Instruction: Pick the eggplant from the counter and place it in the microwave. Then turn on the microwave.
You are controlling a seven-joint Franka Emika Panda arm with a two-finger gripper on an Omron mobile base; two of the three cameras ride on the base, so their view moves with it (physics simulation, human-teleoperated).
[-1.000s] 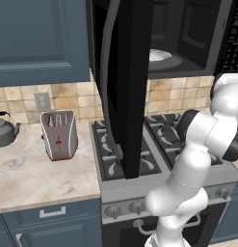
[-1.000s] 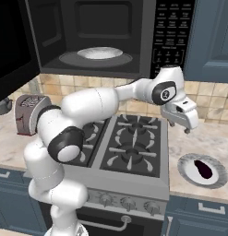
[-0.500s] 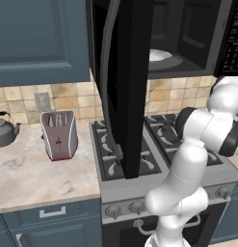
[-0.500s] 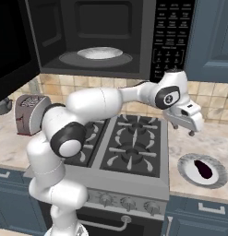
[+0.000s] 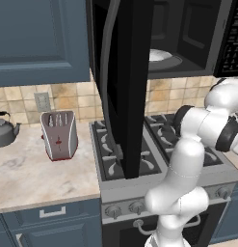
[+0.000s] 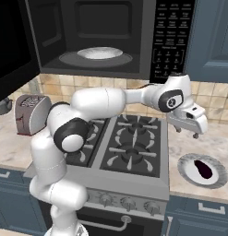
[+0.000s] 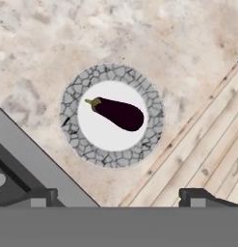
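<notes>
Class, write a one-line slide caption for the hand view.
Open jaws hang above a dark eggplant lying on a stone-rimmed plate on the marbled counter.

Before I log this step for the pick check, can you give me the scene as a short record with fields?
eggplant: lying on a stone-rimmed plate, untouched
plate: on the counter, right of the stove
gripper: above the plate, jaws open, holding nothing
microwave: door swung open
turntable: a dish sitting on it
toaster: on the counter left of the stove
</notes>
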